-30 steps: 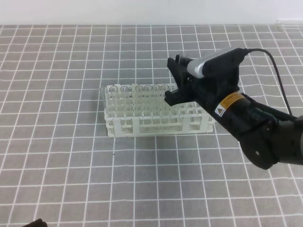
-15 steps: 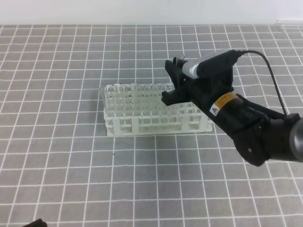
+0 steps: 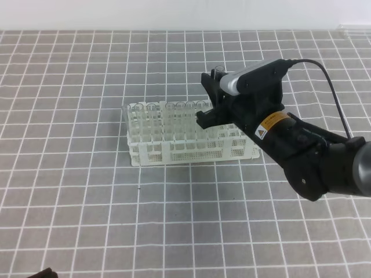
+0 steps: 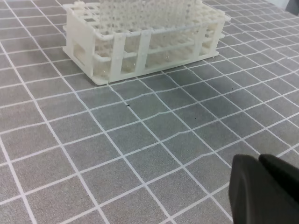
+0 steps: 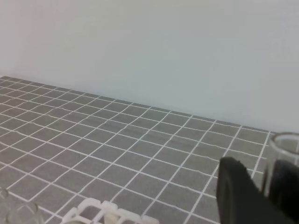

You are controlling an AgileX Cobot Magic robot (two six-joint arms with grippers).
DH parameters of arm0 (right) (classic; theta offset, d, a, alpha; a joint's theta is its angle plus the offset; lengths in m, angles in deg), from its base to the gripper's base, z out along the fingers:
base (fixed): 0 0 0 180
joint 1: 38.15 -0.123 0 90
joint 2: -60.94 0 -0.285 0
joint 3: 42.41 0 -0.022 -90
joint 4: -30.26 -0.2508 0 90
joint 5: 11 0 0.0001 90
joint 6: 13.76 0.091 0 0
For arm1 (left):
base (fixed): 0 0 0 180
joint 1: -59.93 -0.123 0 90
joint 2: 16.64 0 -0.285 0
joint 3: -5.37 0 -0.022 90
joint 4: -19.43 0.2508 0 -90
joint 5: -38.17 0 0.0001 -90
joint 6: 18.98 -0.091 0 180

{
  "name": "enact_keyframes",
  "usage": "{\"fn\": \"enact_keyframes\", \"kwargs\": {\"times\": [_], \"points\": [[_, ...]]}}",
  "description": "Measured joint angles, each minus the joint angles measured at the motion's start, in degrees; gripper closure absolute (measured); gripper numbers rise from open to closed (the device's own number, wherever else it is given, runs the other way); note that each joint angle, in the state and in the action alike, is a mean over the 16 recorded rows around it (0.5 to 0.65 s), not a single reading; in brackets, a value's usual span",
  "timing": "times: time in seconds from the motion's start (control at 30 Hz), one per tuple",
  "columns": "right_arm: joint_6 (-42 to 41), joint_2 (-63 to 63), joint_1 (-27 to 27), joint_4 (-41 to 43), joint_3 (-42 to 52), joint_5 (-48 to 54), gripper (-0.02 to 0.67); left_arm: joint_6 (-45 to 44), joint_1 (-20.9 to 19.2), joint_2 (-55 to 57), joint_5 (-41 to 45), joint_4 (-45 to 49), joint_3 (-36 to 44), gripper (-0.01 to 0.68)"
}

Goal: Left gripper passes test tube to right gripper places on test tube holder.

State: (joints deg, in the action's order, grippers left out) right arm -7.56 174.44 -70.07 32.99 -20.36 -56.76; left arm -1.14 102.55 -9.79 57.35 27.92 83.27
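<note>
Here, clear open-rimmed test tube [image 3: 218,72] upright in right tool's [image 3: 212,97] clamp; left tool [image 4: 264,161] pinched together.

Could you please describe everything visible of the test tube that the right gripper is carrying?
The test tube is slim, clear glass with an open round rim. It stands roughly upright, clamped in the right gripper, only its top showing above the fingers. It hangs over the right end of the white test tube holder; its lower part is hidden.

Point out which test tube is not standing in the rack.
The test tube clamped in the right gripper, held upright above the right end of the test tube holder. The other tubes all sit in its back row.
</note>
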Motion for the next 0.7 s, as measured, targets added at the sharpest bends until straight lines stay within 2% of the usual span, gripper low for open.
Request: {"fn": "enact_keyframes", "kwargs": {"times": [0.7], "points": [[-0.26,0.82,-0.01,-0.18,-0.09,0.53,0.558,0.00,0.00,0.04,0.00,0.00,0.00,0.674]]}}
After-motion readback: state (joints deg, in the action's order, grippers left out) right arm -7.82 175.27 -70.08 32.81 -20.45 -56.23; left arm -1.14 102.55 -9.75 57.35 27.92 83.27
